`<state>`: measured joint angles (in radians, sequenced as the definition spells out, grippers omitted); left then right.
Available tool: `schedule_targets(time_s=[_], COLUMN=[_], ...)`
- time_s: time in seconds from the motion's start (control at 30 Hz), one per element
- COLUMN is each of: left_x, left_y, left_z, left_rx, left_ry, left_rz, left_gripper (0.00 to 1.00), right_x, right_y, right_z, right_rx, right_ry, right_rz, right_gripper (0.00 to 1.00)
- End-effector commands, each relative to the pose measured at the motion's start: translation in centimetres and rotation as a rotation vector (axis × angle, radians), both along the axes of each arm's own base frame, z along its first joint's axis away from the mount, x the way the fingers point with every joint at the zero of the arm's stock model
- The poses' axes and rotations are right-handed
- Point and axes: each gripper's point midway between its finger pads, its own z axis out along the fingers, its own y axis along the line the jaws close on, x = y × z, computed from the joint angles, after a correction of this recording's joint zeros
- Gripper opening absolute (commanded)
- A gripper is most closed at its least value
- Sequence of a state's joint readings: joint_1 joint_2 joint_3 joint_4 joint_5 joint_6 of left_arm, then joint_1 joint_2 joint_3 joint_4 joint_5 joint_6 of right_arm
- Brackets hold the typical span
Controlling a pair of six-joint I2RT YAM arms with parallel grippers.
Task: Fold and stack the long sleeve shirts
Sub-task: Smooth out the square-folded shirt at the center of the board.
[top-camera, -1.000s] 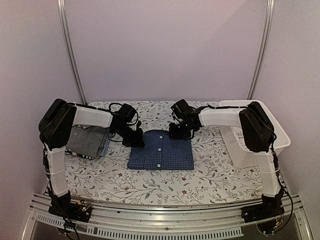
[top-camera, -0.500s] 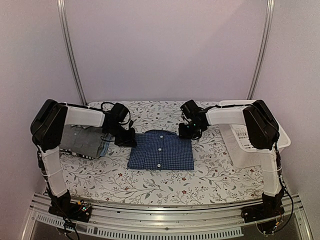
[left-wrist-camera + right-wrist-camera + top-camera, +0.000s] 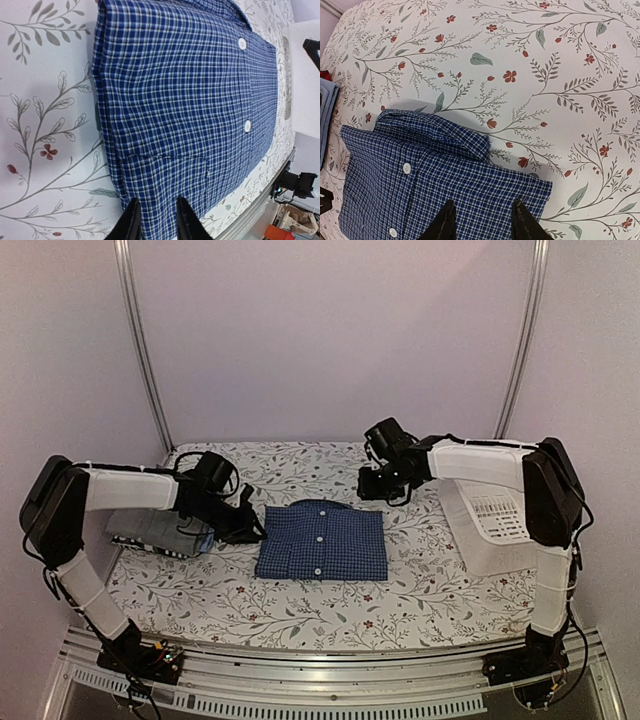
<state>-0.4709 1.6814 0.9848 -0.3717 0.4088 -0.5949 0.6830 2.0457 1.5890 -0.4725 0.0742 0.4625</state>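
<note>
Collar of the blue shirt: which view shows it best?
Right wrist: the collar lies whole and close up. Left wrist catches only its edge at the frame top. Top external shows it small, at the shirt's far edge.

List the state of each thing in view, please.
Blue shirt, folded flat, buttons up.
Shirt pile, folded and stacked, partly hidden.
Basket, upright.
Left fingers, open, holding nothing.
Right fingers, open, holding nothing.
</note>
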Motion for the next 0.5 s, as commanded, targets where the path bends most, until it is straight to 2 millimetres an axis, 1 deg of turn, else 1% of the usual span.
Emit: schedule_targets(time_s=[0.0, 0.07, 0.13, 0.27, 0.37, 0.47], left_x=[-1.0, -1.8, -2.8, -5.1, -7.1, -8.1], left_y=[-2.0, -2.6, -2.9, -2.6, -1.8, -0.9], left_z=[2.4, 2.4, 1.9, -0.6, -2.9, -4.5], left_rx=[-0.156, -0.182, -0.187, -0.187, -0.172, -0.130], left_ry=[-0.035, -0.024, -0.004, 0.066, 0.132, 0.167], left_rz=[-0.046, -0.061, -0.069, -0.072, -0.065, -0.049], left_gripper=[0.24, 0.23, 0.22, 0.20, 0.20, 0.18], right_x=[-2.6, -3.2, -3.9, -5.1, -5.4, -5.6], right_y=[1.4, 2.2, 3.1, 4.5, 5.0, 5.1], right_z=[2.4, 2.6, 2.7, 1.9, 0.6, -0.6], right_rx=[-0.004, 0.008, 0.020, 0.029, 0.022, 0.015], right_ry=[-0.035, -0.034, -0.028, -0.010, 0.015, 0.036], right_rz=[0.041, 0.054, 0.069, 0.098, 0.105, 0.105], right_gripper=[0.36, 0.36, 0.36, 0.37, 0.37, 0.37])
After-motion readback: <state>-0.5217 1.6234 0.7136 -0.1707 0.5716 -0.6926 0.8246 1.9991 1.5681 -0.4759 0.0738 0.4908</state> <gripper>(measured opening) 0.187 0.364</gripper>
